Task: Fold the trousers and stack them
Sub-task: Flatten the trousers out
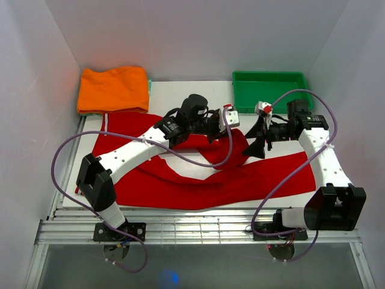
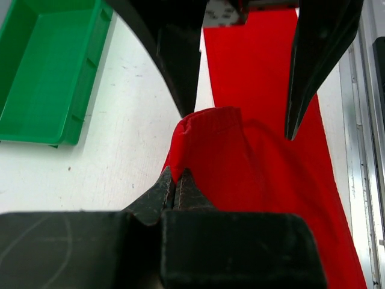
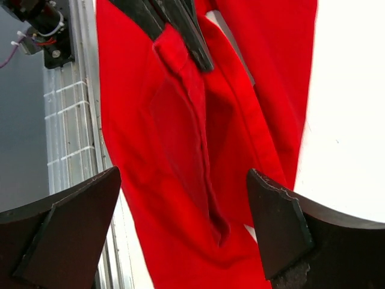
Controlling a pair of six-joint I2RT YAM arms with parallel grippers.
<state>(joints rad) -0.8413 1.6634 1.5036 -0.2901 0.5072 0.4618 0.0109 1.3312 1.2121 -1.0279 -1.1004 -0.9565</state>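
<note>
well, the folding is barely begun: the trousers (image 1: pixel 204 186) lie spread across most of the white table (image 1: pixel 192 90), their two long parts splayed apart with a bare wedge of table between them, and no neat fold or stack shows yet. the left gripper (image 2: pixel 178 180) is pressed together on a ridge of red cloth, pinching it up off the table near the middle, so the fabric hangs from it in a small tent. the right gripper (image 3: pixel 183 174) stands spread wide just beside that raised ridge, facing it, with red cloth beneath its gap but nothing between its jaws. a folded orange garment (image 1: pixel 113 89) sits at the far left corner, its near edge touching the trousers, and a green bin (image 1: pixel 271 75) sits at the far right. what is left, i judge, is nearly everything: bringing the legs together, folding them over, and setting the bundle on a pile, probably by the orange one. the arms hide the middle of the trousers from above, so i cannot tell whether the pinched edge is a cuff or the waistband, and the inside of the bin is partly cut off.
</note>
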